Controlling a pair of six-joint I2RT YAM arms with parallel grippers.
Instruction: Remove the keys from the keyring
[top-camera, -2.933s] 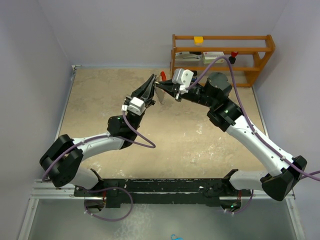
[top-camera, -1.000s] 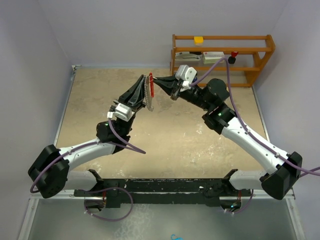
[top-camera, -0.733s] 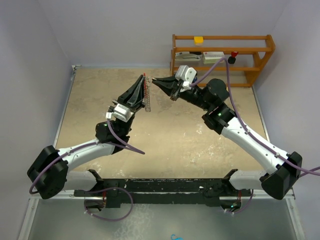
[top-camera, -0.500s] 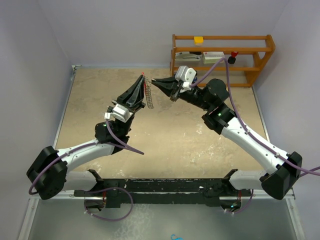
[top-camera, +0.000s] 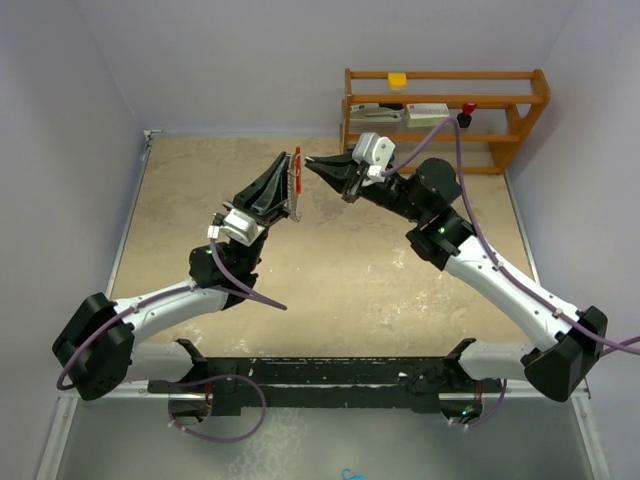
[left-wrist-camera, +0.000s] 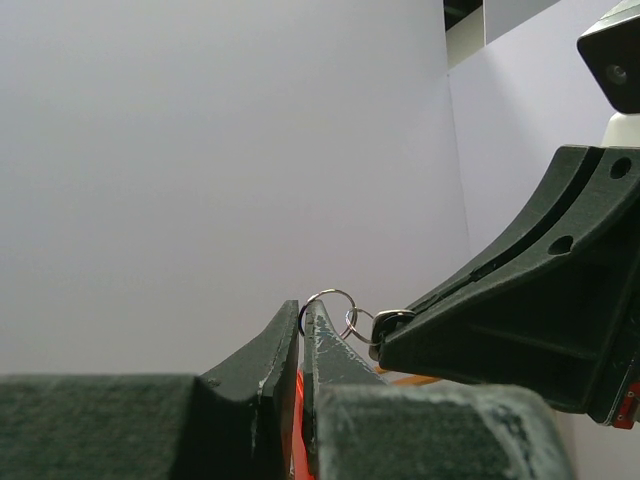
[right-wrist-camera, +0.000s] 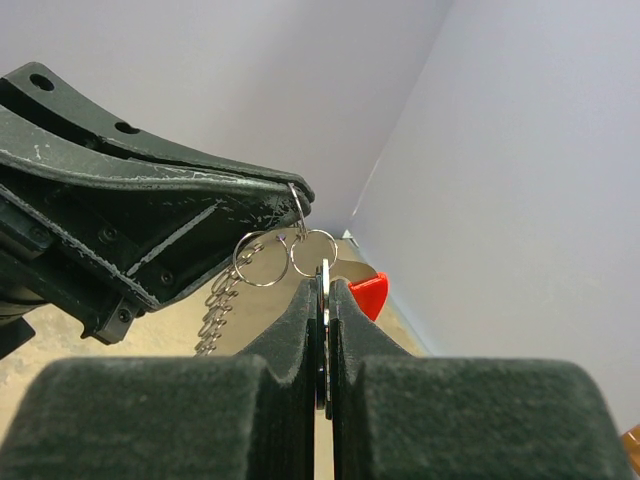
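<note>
Both grippers meet tip to tip, raised above the table. My left gripper (top-camera: 291, 166) is shut on the keyring (top-camera: 295, 186), whose red strip and silvery chain hang beside its fingers. In the left wrist view the left gripper (left-wrist-camera: 302, 306) pinches a thin wire ring (left-wrist-camera: 335, 294) at its tips. My right gripper (top-camera: 313, 164) is shut on a flat silver key (right-wrist-camera: 325, 300), shown edge-on between its fingers (right-wrist-camera: 325, 283). Two linked wire rings (right-wrist-camera: 262, 260) join the key to the chain (right-wrist-camera: 218, 305). A red end (right-wrist-camera: 368, 293) shows behind.
A wooden shelf (top-camera: 445, 110) with small items stands at the back right, close behind the right arm. Sandy tabletop (top-camera: 200, 190) lies below the raised grippers. Walls bound the table on the left, back and right.
The left gripper shifted left since the earliest frame and stayed tip to tip with the right one. In the last second the keyring swung and turned beside the left fingers. The right gripper stayed almost in place.
</note>
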